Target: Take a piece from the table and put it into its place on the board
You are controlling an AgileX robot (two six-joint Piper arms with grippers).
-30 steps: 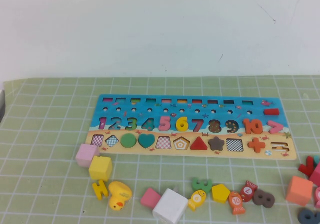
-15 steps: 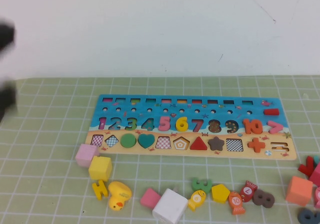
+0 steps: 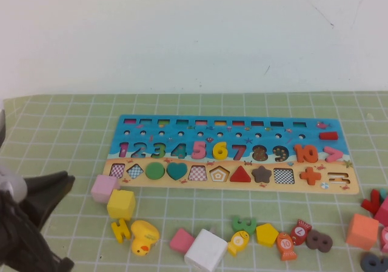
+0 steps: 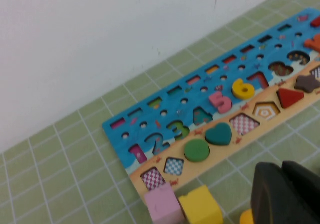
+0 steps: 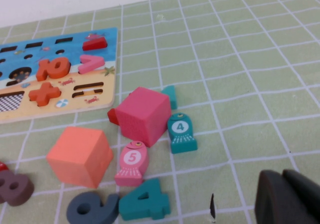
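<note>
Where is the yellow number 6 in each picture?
High view: the yellow 6 sits in its slot on the board, in the middle of the number row; the left gripper is at the lower left edge.
Left wrist view: the 6 is right of centre, beside the pink 5.
Right wrist view: not in it; the right gripper is over the mat.
Shared landmark: the board.

Bright, even, soft light, with faint shadows.

The white wall [image 3: 194, 36] looks washed out, and the blocks throw only faint, short shadows onto the tabletop [image 3: 54, 132]. The left arm [image 3: 27, 223] shows dark and smeared at the high view's corner. In both wrist views the nearest dark pincer parts are out of focus; the board [image 4: 150, 134] looks slightly soft.
</note>
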